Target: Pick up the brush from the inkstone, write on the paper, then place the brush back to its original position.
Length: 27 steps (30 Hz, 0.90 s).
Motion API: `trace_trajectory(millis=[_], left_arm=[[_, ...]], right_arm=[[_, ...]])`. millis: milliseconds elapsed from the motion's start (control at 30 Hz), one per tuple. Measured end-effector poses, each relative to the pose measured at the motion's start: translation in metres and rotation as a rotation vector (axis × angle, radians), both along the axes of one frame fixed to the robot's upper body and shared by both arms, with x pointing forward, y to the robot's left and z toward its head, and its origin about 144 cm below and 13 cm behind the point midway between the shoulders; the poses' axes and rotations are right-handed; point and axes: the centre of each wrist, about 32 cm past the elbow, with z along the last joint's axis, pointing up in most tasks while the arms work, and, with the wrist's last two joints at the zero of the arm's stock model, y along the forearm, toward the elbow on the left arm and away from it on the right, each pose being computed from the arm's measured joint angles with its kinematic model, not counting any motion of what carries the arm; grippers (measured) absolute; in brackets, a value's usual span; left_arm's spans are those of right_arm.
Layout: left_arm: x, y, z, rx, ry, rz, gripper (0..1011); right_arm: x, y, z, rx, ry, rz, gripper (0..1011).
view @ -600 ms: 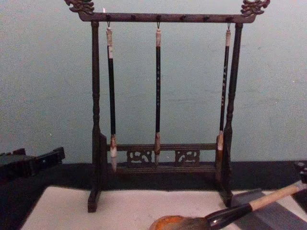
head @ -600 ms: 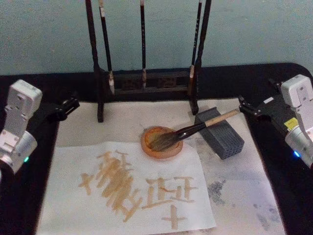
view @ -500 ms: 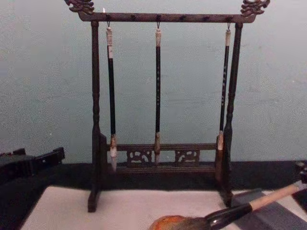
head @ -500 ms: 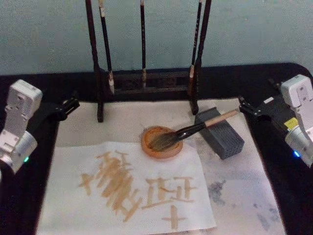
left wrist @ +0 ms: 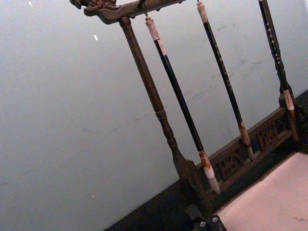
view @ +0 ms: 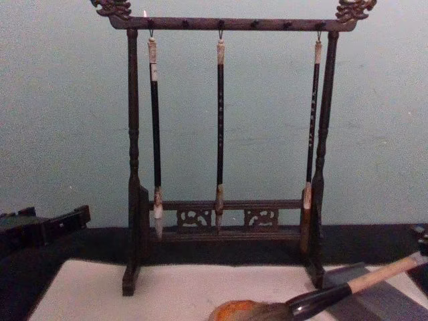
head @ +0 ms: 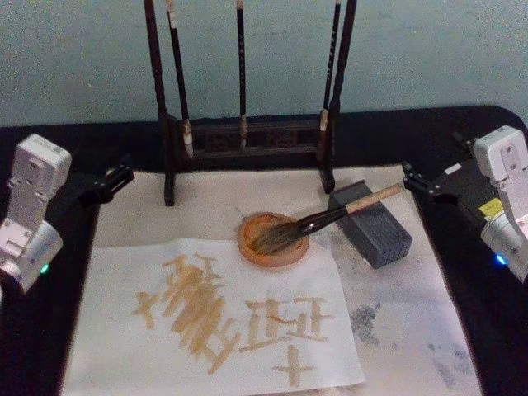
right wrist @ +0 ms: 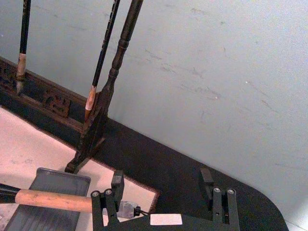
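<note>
The brush (head: 334, 214) lies at rest. Its bushy bristles are in the round orange inkstone (head: 277, 262), and its pale handle slopes up across the grey block (head: 386, 241) toward the robot's right. The paper (head: 115, 280) is spread on the cream felt mat (head: 206, 202) in front of the inkstone and carries tan characters across its middle. With strokes on the sheet and the brush in the dish, I judge this to be the closing step, the put-back, with the release already made (the same layout would also fit a reach-in before a first pick, and these pictures cannot settle that).

The right pincer (head: 410, 180) sits at the handle's far end, low over the black table (head: 495, 346). Its fingers are spread wide and pinch nothing. In the right wrist view the handle's tip lies just at one finger, not in the middle of the gap. The arm comes in from the right edge with the pincer pointing inward, roughly across the handle's line.

If the put-back is done, the next move calls for drawing the pincer straight back, away from the tip, with no sideways sweep. The handle is only propped on the block, so a nudge could roll it off or drag the bristles out of the dish.

The left pincer (head: 115, 177) is parked at the mat's left edge, near the foot of the wooden brush rack (head: 247, 136), where three thin brushes (head: 241, 66) hang.
</note>
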Motion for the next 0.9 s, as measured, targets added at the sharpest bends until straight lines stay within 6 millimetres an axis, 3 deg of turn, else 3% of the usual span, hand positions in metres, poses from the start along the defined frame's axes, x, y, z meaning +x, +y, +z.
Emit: trace_trajectory(millis=[900], left_arm=[[0.0000,0.0000,0.0000,0.000,0.000,0.000,1002]], right_arm=[[0.0000,0.0000,0.0000,0.000,0.000,0.000,1001]])
